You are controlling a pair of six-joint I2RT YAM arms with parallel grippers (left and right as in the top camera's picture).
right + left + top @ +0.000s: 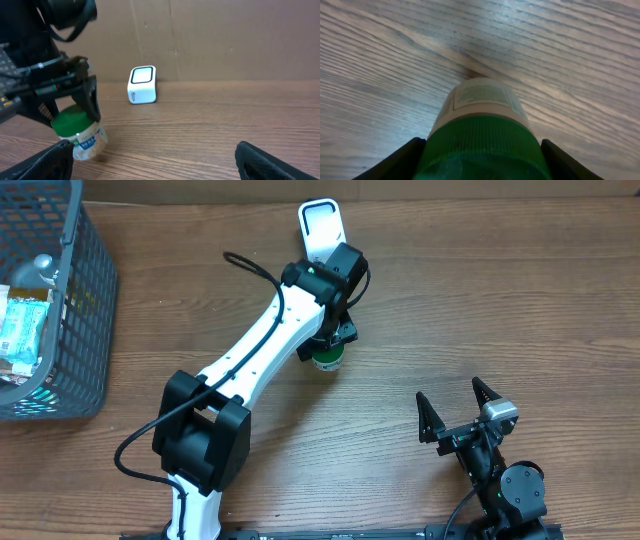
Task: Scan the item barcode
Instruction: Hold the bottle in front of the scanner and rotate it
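Near the white boxy plastic scanner point(322, 228), the left gripper point(330, 345) clamps a tilted green-capped white plastic bottle point(327, 361); the right gripper point(449, 392), well apart from the scanner, gapes wide.

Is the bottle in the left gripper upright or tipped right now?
Tipped. From the right wrist, the bottle leans with its green cap up-left, clamped in the left gripper.

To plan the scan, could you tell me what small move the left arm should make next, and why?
I would probably lower the bottle to the table and let go. The left end effector grips the bottle by the green cap, tilted, but it is well short of the scanner.
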